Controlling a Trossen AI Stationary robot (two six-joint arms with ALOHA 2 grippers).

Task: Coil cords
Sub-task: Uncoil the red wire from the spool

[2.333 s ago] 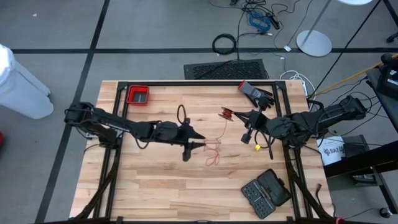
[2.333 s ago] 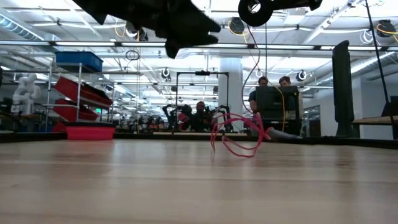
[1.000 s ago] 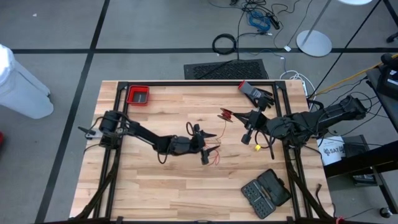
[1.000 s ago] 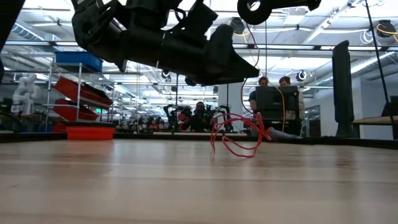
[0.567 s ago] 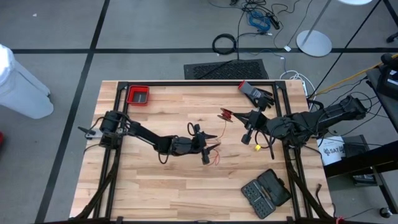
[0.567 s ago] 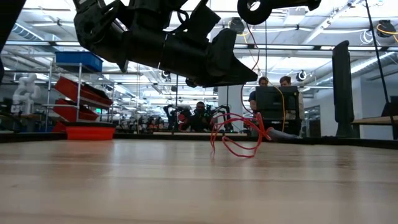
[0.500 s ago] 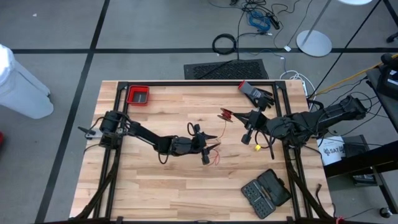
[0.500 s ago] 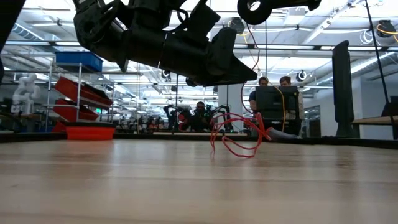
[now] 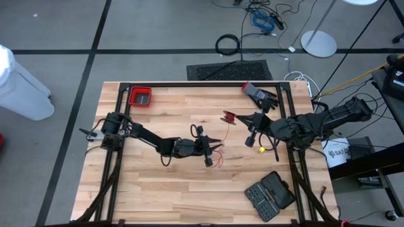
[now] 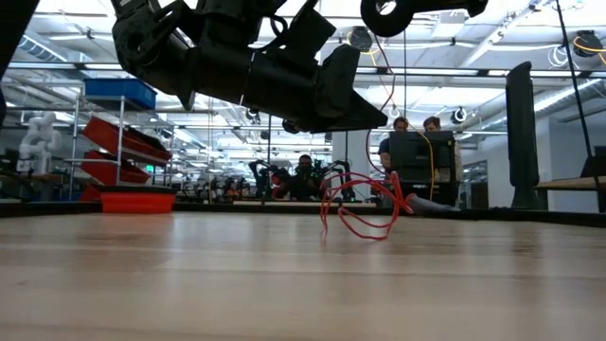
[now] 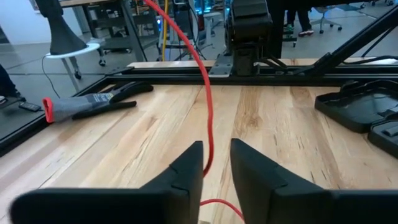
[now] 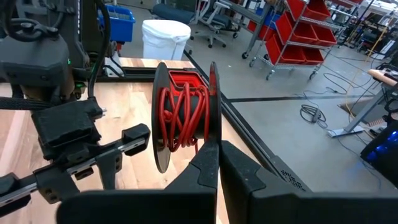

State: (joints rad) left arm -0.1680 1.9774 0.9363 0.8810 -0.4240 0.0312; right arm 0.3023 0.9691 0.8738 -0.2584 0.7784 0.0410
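My left gripper (image 11: pixel 215 171) hangs over the table's (image 9: pixel 158 189) middle, fingers slightly spread with the red cord (image 11: pixel 204 106) running between them, not pinched. My right gripper (image 12: pixel 217 163) is pressed onto the rim of the spool (image 12: pixel 183 115), held above the table toward its right side. From the spool, red cord drops to loose loops (image 10: pixel 365 213) lying on the wood just beside my left fingers.
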